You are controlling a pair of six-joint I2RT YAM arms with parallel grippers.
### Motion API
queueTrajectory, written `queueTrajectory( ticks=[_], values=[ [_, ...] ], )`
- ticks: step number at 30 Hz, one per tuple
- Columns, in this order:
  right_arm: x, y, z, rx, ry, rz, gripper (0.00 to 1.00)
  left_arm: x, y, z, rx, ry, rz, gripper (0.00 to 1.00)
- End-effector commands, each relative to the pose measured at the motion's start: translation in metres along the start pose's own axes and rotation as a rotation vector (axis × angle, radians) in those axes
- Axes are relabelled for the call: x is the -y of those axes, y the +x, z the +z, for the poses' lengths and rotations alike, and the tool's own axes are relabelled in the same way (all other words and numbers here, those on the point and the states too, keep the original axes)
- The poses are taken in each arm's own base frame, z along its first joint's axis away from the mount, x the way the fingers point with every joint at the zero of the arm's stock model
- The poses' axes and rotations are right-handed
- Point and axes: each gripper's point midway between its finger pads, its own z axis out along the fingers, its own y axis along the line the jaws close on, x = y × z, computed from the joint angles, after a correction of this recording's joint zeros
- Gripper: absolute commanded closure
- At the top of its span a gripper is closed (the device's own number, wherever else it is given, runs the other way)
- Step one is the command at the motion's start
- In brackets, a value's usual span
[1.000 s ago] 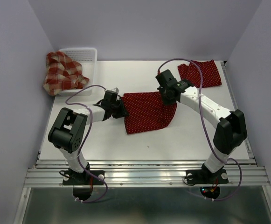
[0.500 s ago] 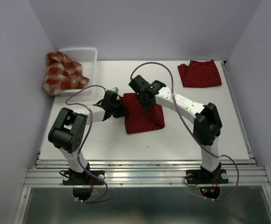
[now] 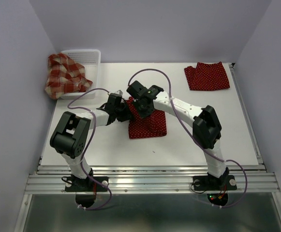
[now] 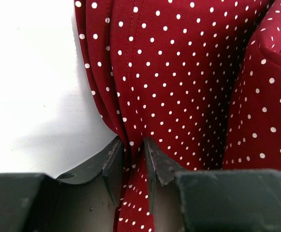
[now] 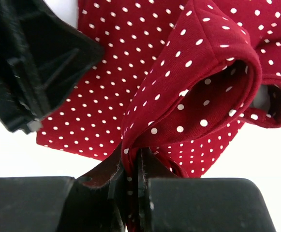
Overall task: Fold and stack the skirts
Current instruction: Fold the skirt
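Dotted skirt (image 3: 149, 124) at centre of table (image 3: 106, 145), half folded, left gripper (image 4: 133, 151) clamped on its left edge, right gripper (image 5: 132, 162) pinching the lifted fold, second dotted skirt (image 3: 207, 76) far right, plaid skirt (image 3: 64, 75) draped over basket (image 3: 93, 57)

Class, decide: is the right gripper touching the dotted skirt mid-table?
Touching. The right wrist view shows the right gripper shut on a fold of the dotted skirt.

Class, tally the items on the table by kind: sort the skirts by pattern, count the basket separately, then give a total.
Dark red polka-dot cloth skirts: 2 (one in the middle, one at the far right)
Red-and-cream plaid cloth skirt: 1
White plastic mesh basket: 1
Total: 4
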Motion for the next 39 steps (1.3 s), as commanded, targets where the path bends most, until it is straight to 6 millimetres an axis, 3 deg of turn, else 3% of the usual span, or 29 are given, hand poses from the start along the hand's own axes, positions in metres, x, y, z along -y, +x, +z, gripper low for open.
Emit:
queueTrajectory(
  ticks=[1, 12, 18, 24, 30, 36, 37, 39],
  values=[
    [-0.024, -0.024, -0.005, 0.065, -0.092, 0.05, 0.99, 0.005, 0.003, 0.0, 0.003, 0.027, 0.001, 0.67],
    [-0.034, -0.015, 0.023, 0.062, -0.124, 0.068, 0.95, 0.001, 0.005, -0.004, 0.014, 0.013, -0.024, 0.67],
    [-0.037, -0.011, 0.037, 0.069, -0.131, 0.064, 0.88, -0.003, 0.003, -0.008, 0.032, -0.016, -0.044, 0.63],
    [-0.043, -0.006, 0.044, 0.058, -0.167, 0.051, 0.74, -0.003, -0.003, -0.014, 0.06, -0.032, -0.055, 0.56],
    [-0.058, -0.012, 0.025, 0.09, -0.274, 0.024, 0.4, -0.01, -0.013, -0.024, 0.108, -0.084, -0.062, 0.54],
    [-0.063, -0.024, -0.008, 0.156, -0.347, 0.006, 0.22, -0.02, -0.028, -0.041, 0.169, -0.124, -0.074, 0.45],
    [-0.065, -0.029, -0.016, 0.181, -0.367, -0.005, 0.06, -0.019, -0.029, -0.044, 0.179, -0.122, -0.076, 0.44],
    [-0.069, -0.032, -0.027, 0.202, -0.406, -0.016, 0.0, -0.021, -0.031, -0.047, 0.185, -0.127, -0.074, 0.41]
  ],
)
